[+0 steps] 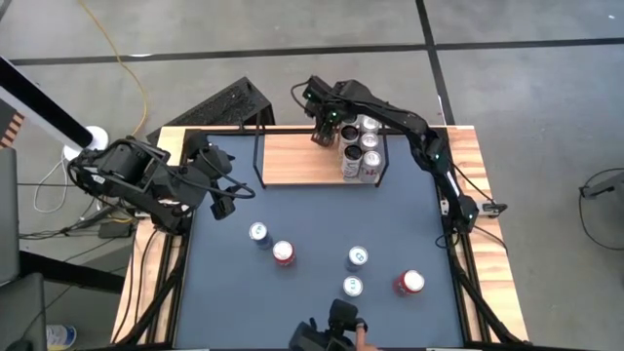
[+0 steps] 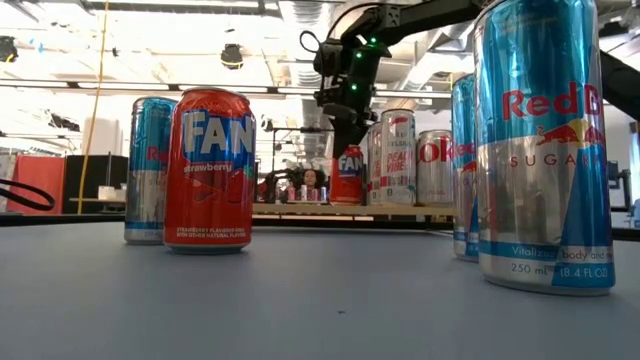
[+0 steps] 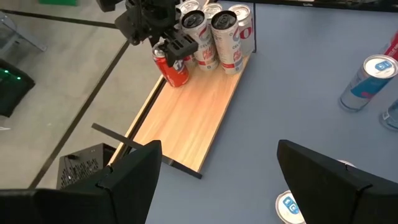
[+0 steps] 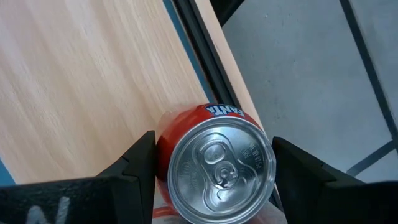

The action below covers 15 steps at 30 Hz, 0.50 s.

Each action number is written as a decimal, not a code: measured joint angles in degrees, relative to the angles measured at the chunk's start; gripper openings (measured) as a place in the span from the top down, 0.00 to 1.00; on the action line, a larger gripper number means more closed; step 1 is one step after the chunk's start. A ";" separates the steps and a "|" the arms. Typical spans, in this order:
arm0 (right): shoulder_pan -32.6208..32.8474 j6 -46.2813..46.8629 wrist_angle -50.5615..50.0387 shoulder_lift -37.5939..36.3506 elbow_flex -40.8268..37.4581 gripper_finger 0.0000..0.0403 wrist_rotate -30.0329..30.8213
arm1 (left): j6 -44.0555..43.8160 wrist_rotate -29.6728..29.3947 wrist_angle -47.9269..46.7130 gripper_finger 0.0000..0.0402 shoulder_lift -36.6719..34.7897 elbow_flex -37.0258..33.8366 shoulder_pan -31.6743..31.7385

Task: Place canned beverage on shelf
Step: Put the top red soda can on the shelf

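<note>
Around your desk [image 1: 322, 210], with its dark grey top and light wood edging, you see a grey concrete floor [image 1: 526, 97] crossed by dark lines. A yellow cable [image 1: 125, 60] snakes over the floor toward the desk's far left corner, and a black perforated metal piece [image 1: 222, 104] lies beside that corner. Looking level across the desk, you face an open hall with a white ceiling [image 2: 200, 50] of beams and ducts, bright with light. A red cabinet [image 2: 38, 182] stands at the far left of the hall.
</note>
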 joint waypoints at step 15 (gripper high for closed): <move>0.56 -1.12 -1.13 0.05 0.14 0.36 1.45 | 0.24 -0.17 0.00 0.23 0.01 0.00 0.00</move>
